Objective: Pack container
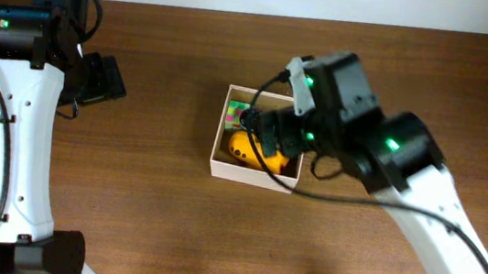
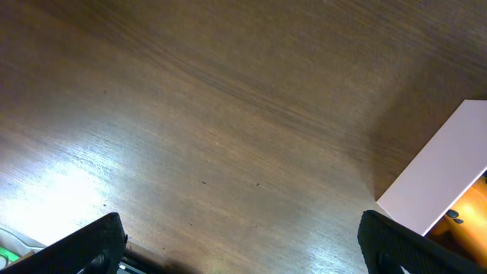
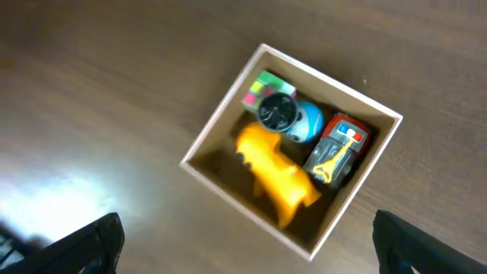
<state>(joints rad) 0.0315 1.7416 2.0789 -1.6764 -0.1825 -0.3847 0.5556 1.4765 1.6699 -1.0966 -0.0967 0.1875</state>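
The container (image 1: 218, 157) is a square white-walled box in the middle of the table. In the right wrist view its rim (image 3: 215, 122) frames a yellow toy animal (image 3: 274, 171), a blue and black round toy (image 3: 289, 118), a pink and green block (image 3: 260, 87) and a red toy car (image 3: 338, 148). My right gripper (image 3: 247, 243) is open and empty above the box, hiding part of it overhead. My left gripper (image 2: 243, 243) is open and empty over bare table left of the box, whose wall (image 2: 441, 171) shows in its view.
The brown wooden table (image 1: 152, 219) surrounds the box. The left arm's white column (image 1: 11, 157) stands at the left edge. The right arm (image 1: 430, 204) reaches in from the lower right.
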